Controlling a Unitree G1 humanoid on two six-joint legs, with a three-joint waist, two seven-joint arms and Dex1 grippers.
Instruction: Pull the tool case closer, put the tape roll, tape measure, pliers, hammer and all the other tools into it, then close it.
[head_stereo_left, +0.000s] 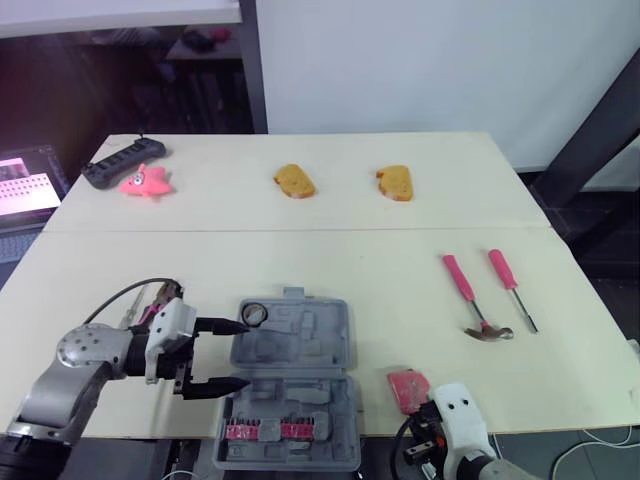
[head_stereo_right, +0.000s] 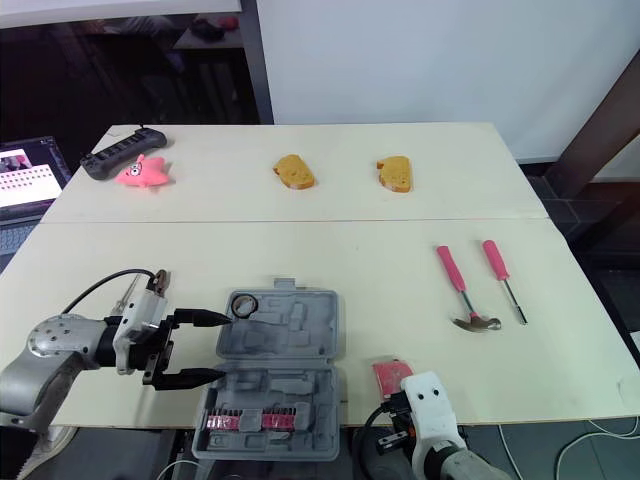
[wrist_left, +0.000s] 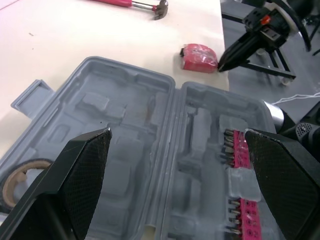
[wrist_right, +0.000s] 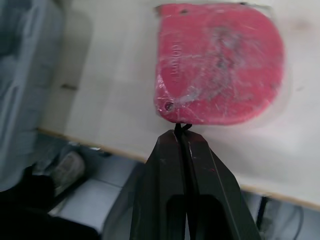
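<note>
Grey plastic, the case (head_stereo_left: 300, 345) lies open and flat on the table (head_stereo_left: 350, 250), near the front edge. Its lid half is on the far side and its tray half is on the near side. The left gripper (head_stereo_left: 243, 354) is at the left side of the case with its jaws spread wide and nothing held in them. One black finger reaches to the far-left corner of the lid half, just beside the roll (head_stereo_left: 254, 314), which sits in that corner compartment. The other finger reaches to the left edge of the tray half. In the left wrist view the hinge line of the case runs between the two fingers. I cannot tell if the fingers touch the plastic. A strip of pink bits (head_stereo_left: 265, 431) sits along the near side of the tray half.

The left arm comes in from the front left. Its forearm is low over the table and points to the right, toward the case.

The red tape measure (head_stereo_left: 407, 387) lies on the table just beside the right side of the case, close to the front edge. The right gripper (wrist_right: 182, 131) is clenched, its fingers pressed together, and its tips meet the near edge of the tape measure. I cannot tell if they pinch anything there. The right arm rises from below the front edge and points away from the robot.

The hammer (head_stereo_left: 472, 300) and the screwdriver (head_stereo_left: 508, 283), both with pink handles, lie side by side well to the right of the case, not touching.
</note>
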